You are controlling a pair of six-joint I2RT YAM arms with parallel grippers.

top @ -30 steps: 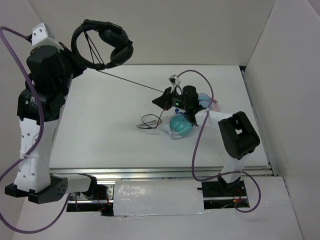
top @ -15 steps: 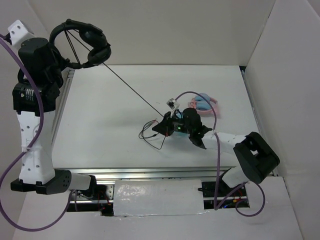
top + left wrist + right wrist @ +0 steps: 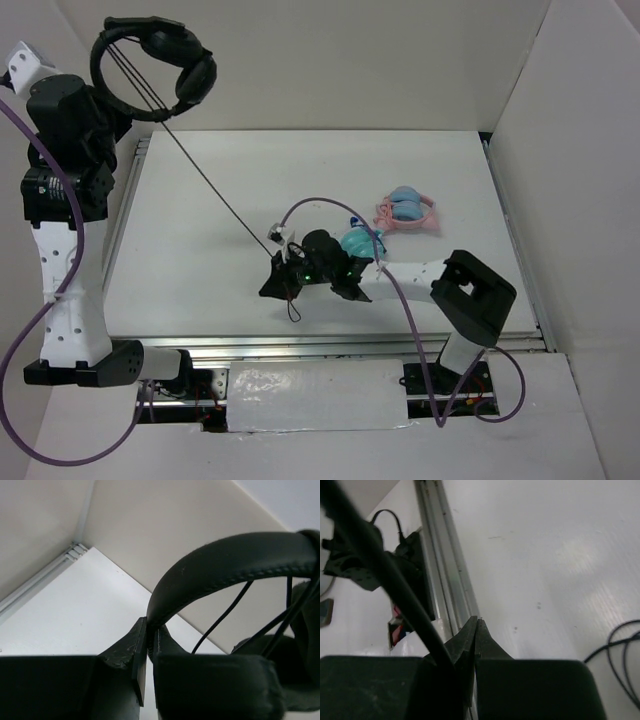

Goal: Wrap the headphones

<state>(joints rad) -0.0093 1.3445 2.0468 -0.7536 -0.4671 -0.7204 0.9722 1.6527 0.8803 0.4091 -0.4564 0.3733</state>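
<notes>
The L gripper (image 3: 150, 631) is clenched on the black headband of the headphones (image 3: 190, 75). In the L wrist view the two fingers pinch the band from both sides, just where it curves up, and a padded earcup sits at the right edge. The L arm is raised high at the far-left corner, so the headphones hang in the air above the table (image 3: 200, 250), near the back wall, w/ the earcups on the right side of the band. Some thin strands of the cable (image 3: 215, 195) cross the inside of the headband arc. From there the cable goes as one straight, tight line down and to the right, to the R gripper (image 3: 276, 287). The R gripper is low over the table, near the front edge and approx in the middle. Its fingers are pressed together, w/ no gap to see in the R wrist view, and they hold the cable, which passes as a thick blurred dark line at the left of the fingers. A loose loop of the same cable hangs from this gripper. Behind the R arm lie teal headphones (image 3: 357, 243), and a bit farther the pink-and-blue headphones (image 3: 405, 212), both apart from the black pair.
</notes>
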